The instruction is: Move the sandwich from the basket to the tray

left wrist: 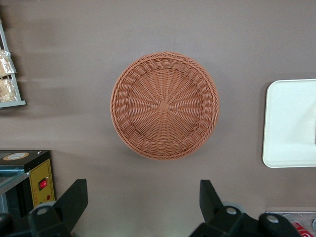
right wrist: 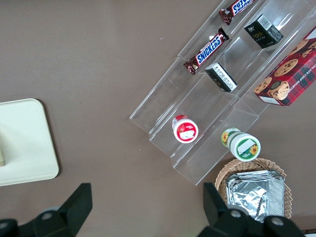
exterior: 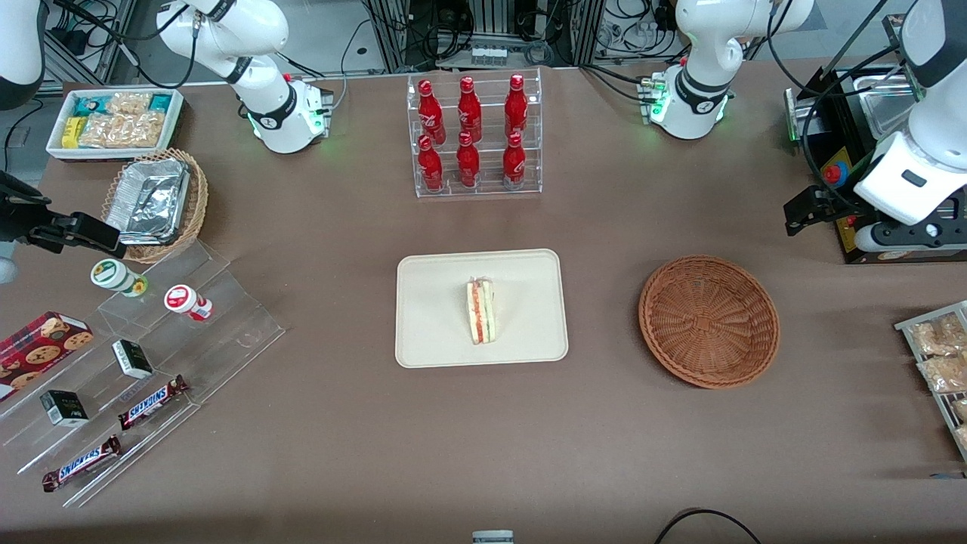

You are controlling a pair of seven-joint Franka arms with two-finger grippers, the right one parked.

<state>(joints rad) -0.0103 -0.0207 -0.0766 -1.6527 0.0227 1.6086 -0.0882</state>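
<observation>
Since the sandwich (exterior: 482, 310) already lies on the tray (exterior: 430, 310) | basket (left wrist: 164, 105) empty | hand (left wrist: 143, 200) open, holding nothing, raised above the counter (exterior: 483, 438) near the basket | task looks done, nothing left but retreat

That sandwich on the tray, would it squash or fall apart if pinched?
The sandwich probably squashes easily: pale soft bread over loose red and green layers. It stands on edge on the tray, so a nudge might tip it. The gripper hangs open above the table near the basket.
</observation>
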